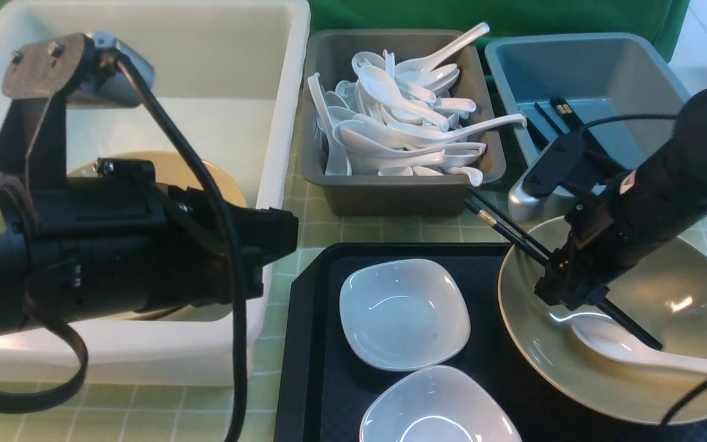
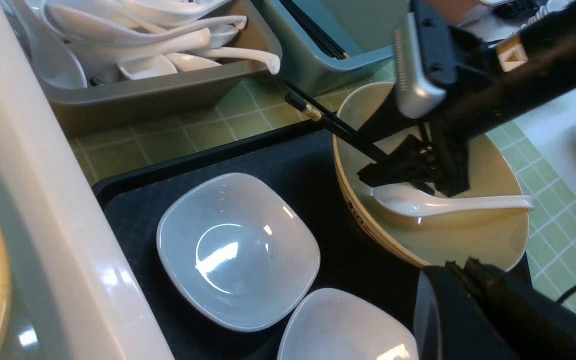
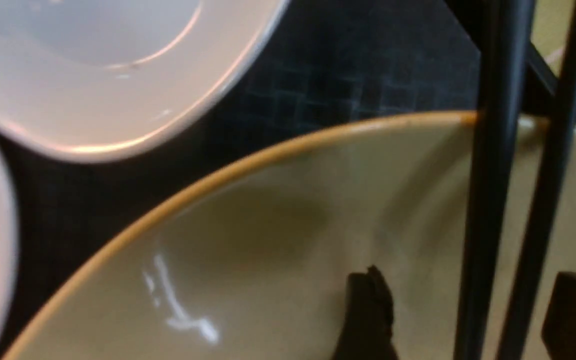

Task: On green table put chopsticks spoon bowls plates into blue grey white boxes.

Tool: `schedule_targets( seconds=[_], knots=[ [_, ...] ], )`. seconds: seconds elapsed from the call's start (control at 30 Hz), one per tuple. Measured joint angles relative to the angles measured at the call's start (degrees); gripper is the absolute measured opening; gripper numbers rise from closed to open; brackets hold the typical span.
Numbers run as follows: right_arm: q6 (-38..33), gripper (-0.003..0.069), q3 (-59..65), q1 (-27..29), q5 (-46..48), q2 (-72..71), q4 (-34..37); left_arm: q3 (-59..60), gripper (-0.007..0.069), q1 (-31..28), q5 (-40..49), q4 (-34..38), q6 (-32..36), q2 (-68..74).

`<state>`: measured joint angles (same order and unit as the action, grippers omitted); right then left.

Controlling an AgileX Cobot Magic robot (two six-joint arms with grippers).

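R end effector (image 3: pixel 450 310) spread, 2 chopsticks (image 3: pixel 493 200) b/w fingers | prob light, stiff, slick; grab mid-shaft | L end effector (image 2: pixel 468 280) clenched

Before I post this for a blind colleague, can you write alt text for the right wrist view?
Two black chopsticks pass between the open jaws over a glossy tan bowl; two white dishes sit beside it on a black tray.

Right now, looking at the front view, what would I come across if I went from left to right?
Big white tub → grey box full of spoons → blue box, with two small white dishes lying nearer, on the black tray below the grey box.
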<state>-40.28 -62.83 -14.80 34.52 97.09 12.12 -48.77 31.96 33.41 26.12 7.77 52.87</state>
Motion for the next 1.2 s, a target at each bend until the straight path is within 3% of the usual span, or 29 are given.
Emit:
schedule_targets(
  seconds=[0.2,0.23,0.27,0.6,0.77,1.07,1.2],
  knots=[
    [0.0,0.0207,-0.2,-0.1,0.3,1.2,0.0,0.0,-0.0002,0.0,0.1,1.4,0.1,0.0],
    [0.0,0.0111,-0.2,-0.1,0.7,1.2,-0.1,0.0,-0.0002,0.0,0.1,2.1,0.1,0.0],
    [0.3,0.0086,-0.2,-0.1,1.0,0.9,-0.1,0.0,-0.0002,0.0,-0.1,2.6,0.1,0.0],
    [3.3,0.0087,-5.9,1.0,8.8,-3.4,-0.2,0.0,-0.0002,0.0,-3.0,4.1,0.2,0.0],
    [7.7,0.0087,-19.1,5.7,12.2,-3.3,-0.2,0.0,-0.0002,0.0,-5.2,4.1,2.1,0.1],
    [19.8,0.0087,-37.9,14.3,0.6,7.2,-0.2,0.0,-0.0002,0.0,-5.6,4.5,5.2,4.0],
    [23.7,0.0087,-40.8,15.2,-4.3,14.6,-0.2,0.0,-0.0002,0.0,-5.6,5.2,5.2,5.8]
  ],
)
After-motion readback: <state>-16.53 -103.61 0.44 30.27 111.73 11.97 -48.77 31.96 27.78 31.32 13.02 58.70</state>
